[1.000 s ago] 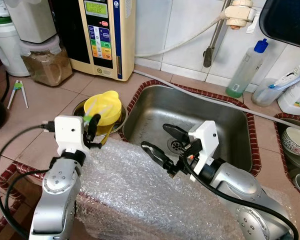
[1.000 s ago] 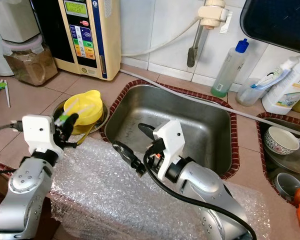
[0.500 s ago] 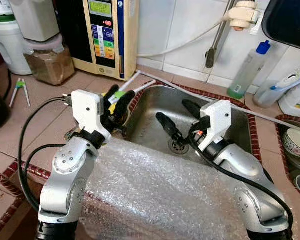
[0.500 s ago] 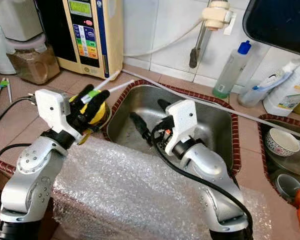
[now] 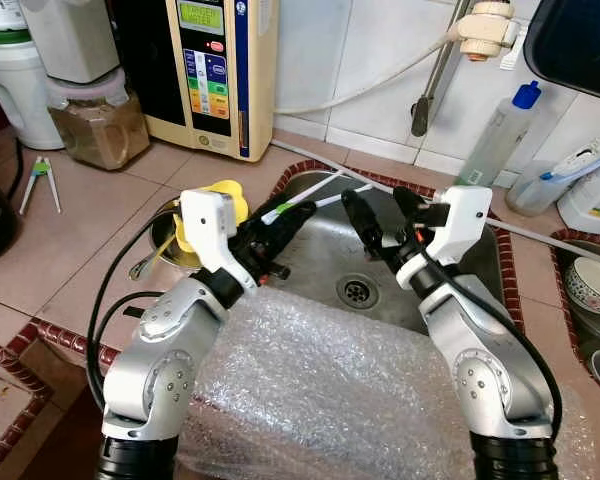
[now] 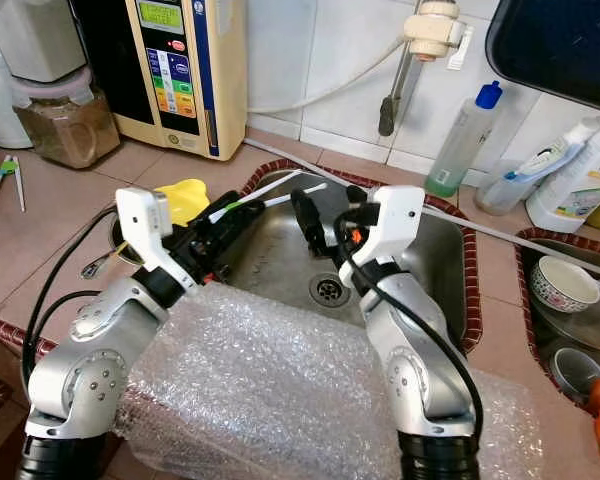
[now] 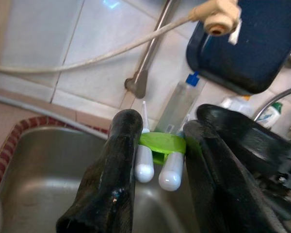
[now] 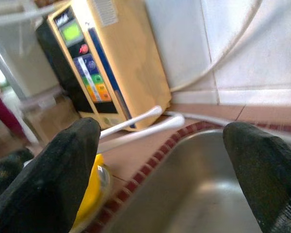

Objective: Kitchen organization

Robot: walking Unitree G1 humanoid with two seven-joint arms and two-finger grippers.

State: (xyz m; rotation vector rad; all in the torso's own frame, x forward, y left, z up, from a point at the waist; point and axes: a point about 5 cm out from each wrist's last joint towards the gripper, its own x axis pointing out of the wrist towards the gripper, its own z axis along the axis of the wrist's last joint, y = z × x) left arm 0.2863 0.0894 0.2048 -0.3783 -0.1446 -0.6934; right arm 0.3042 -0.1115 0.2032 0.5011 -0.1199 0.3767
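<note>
- Far left on the tiled counter, a small pair of tongs point(image 5: 37, 183) lies by itself, with a jar of brown powder point(image 5: 95, 125) behind it against the wall.
- Next along, the beige water machine point(image 5: 215, 70) stands upright with its green display lit.
- Below it, a yellow bowl point(image 5: 208, 205) sits in a metal bowl point(image 5: 158, 232) just beside the sink's left rim.
- Now the left gripper point(image 5: 280, 228): it reaches over the left edge of the steel sink point(image 5: 485, 268), fingers clamped on a pair of white chopsticks point(image 5: 315, 197) joined by a green clip point(image 7: 161, 142). In the left wrist view, both rounded ends poke out between the black fingers.
- The chopsticks slant up and to the right above the basin, tips near the right arm's fingers.
- The right gripper point(image 5: 382, 213) hovers over the basin's middle, fingers spread wide with nothing between them.
- Bubble wrap point(image 5: 310, 390) covers the counter edge in front, under both arms.
- Further right, a clear bottle with a blue cap point(image 5: 496, 138) stands against the tiles.
- Far right, a patterned bowl point(image 5: 590, 283) rests in a second basin.
</note>
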